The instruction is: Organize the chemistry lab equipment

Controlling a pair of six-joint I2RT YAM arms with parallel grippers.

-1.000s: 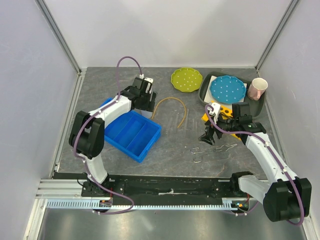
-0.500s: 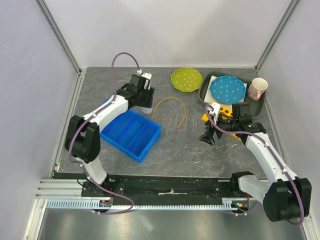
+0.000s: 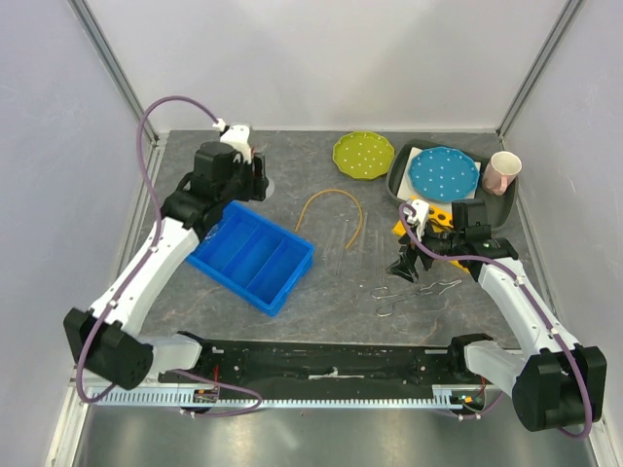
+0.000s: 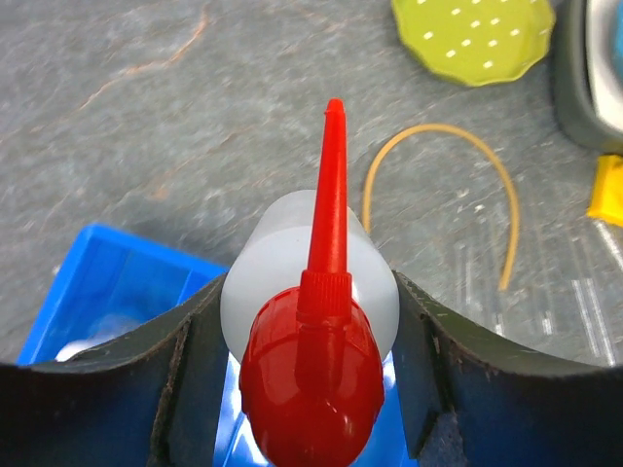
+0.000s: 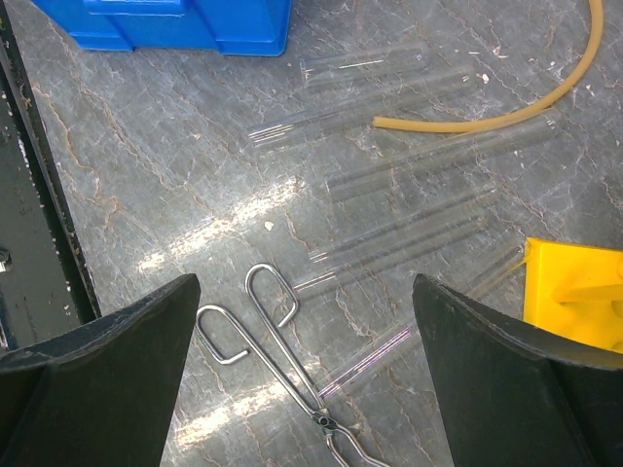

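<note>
Top view: left hand [image 3: 251, 179] raised over the far corner of the blue bin [image 3: 255, 255], and what it carries is mostly hidden there. Left wrist view settles it: hand clenched on the small squeeze bottle [image 4: 277, 263], clear body between both fingers, red nozzle cap pointing away. Pale blur inside the bin, can't tell what. Right hand [image 5: 307, 384] released, jaws wide, hanging above the wire tongs [image 5: 282, 365] on the counter [image 5: 146, 195], not touching. The right wrist view best picks out the thin glass tubes [image 5: 409, 175], lying side by side with one end of the tan rubber tube [image 5: 506, 117] among them. Top view shows that tube arched between bin and green dotted plate [image 3: 363, 154].
</note>
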